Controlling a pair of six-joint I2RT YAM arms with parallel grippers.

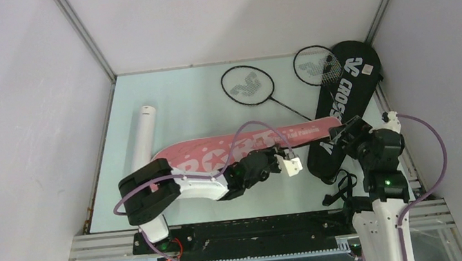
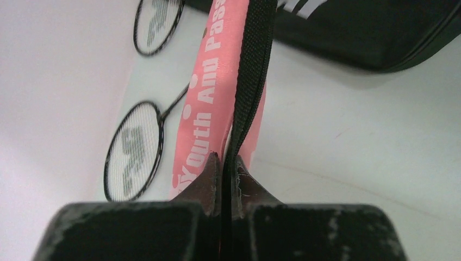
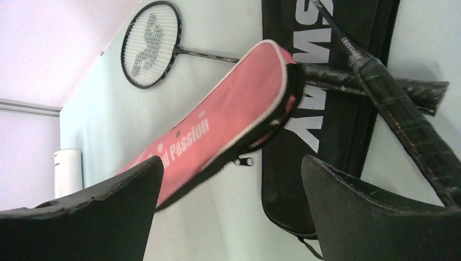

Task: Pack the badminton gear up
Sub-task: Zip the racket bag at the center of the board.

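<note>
1. One bag lay on the pale table and another was held up off it; no racket or shuttlecock showed inside either.
2. In the top view the pink "SPORT" bag (image 1: 205,152) ran across the middle, its wide end toward 8 o'clock and its narrow tip toward 2 o'clock, over the black "CROSSWAY" bag (image 1: 342,99).
3. Its inside was hidden.
4. The left gripper (image 2: 224,160) had its fingers pressed together, pinching the black zipper band along the pink bag's edge.
5. The black "CROSSWAY" bag stretched along the right side, from 1 o'clock down to 4 o'clock.
6. Two black rackets lay outside the bags: one (image 1: 247,85) with its head at 12 o'clock on bare table, the other (image 1: 317,66) with its head at 1 o'clock, against the black bag's far end.
7. In the right wrist view both handles crossed on top of the black bag.
8. The right gripper (image 3: 231,160) was spread wide and held nothing, above the spot where the two bags overlapped.
9. The long translucent white tube (image 1: 141,136) lay at 9 o'clock, beside the pink bag's wide end; its contents could not be made out.
</note>
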